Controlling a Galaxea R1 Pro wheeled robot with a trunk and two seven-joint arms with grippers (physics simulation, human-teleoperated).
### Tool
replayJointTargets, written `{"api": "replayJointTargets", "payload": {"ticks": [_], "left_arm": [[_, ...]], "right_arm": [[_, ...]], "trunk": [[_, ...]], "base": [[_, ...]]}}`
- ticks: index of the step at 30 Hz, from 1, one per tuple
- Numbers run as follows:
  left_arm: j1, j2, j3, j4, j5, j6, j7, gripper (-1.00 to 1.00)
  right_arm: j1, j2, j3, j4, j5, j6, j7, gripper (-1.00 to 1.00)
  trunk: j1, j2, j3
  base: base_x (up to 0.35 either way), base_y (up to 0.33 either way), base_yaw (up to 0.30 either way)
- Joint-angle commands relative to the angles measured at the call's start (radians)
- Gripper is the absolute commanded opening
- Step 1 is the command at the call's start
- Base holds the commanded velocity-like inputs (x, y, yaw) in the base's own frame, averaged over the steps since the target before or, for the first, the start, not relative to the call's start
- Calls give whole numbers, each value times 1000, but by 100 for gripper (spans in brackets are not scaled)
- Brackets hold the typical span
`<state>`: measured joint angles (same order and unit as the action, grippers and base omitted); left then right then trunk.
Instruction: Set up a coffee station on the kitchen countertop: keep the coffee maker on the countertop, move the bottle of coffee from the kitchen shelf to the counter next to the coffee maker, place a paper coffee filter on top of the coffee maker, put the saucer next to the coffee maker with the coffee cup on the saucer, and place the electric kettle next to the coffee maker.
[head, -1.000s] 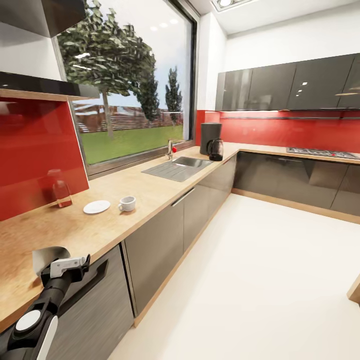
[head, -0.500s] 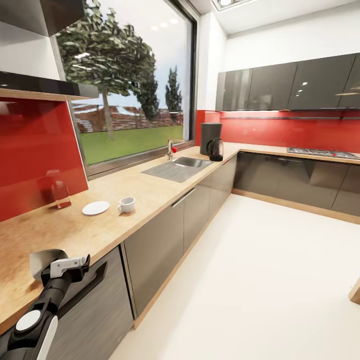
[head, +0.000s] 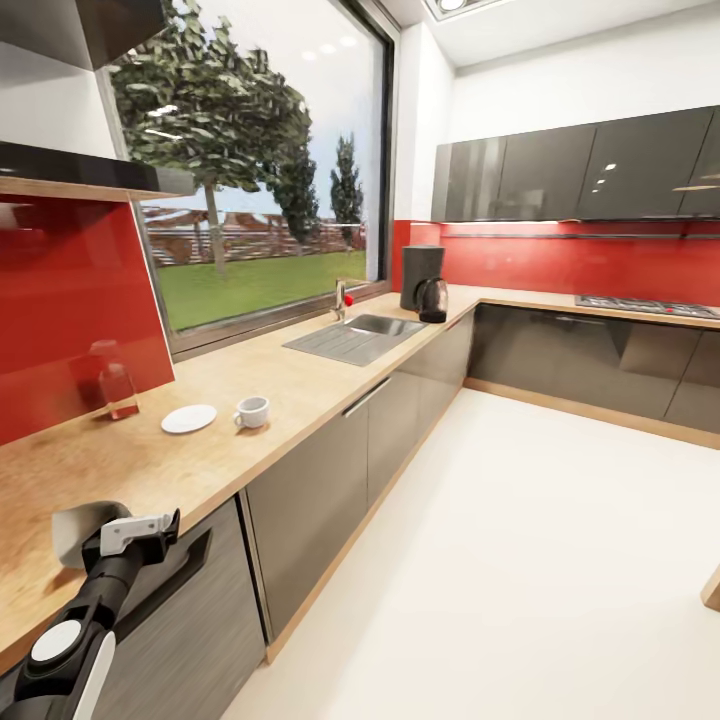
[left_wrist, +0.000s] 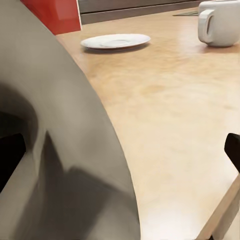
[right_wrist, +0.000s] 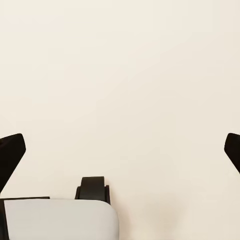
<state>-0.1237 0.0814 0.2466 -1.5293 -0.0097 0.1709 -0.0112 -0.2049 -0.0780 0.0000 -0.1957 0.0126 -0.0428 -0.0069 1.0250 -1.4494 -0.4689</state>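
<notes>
Pale paper coffee filter (head: 82, 530) is sitting by the open left gripper (head: 125, 535), on the kitchen countertop (head: 300, 375); saucer (head: 188, 418) and coffee cup (head: 252, 411) are lying beyond it. Right gripper (right_wrist: 120, 150) is hanging wide apart, empty.

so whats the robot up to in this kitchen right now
The robot's left hand is open beside a pale off-white paper filter on the near end of the long beige wood-look countertop. A flat round white saucer and a small white handled cup sit apart on the counter. The tall dark grey coffee maker stands in the far corner with the dark glassy kettle in front of it. The right hand's fingers are spread, holding nothing.
</notes>
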Motion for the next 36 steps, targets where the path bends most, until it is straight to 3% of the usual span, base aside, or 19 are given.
{"api": "replayJointTargets", "payload": {"ticks": [1,17,18,36], "left_arm": [[-1,0,0,-1,-1,5,-1,100],[-1,1,0,-1,-1,6,-1,100],[-1,1,0,-1,-1,6,-1,-100],[-1,2,14,-2,0,5,-3,-100]], "right_arm": [[-1,0,0,1,1,-3,-1,100],[-1,0,0,1,1,-3,-1,100],[-1,0,0,1,1,-3,-1,100],[-1,0,0,1,1,-3,-1,100]], "trunk": [[0,-1,-1],[0,-1,-1],[0,-1,-1],[0,-1,-1]], "base": [[25,0,0],[3,0,0],[0,0,0],[0,0,0]]}}
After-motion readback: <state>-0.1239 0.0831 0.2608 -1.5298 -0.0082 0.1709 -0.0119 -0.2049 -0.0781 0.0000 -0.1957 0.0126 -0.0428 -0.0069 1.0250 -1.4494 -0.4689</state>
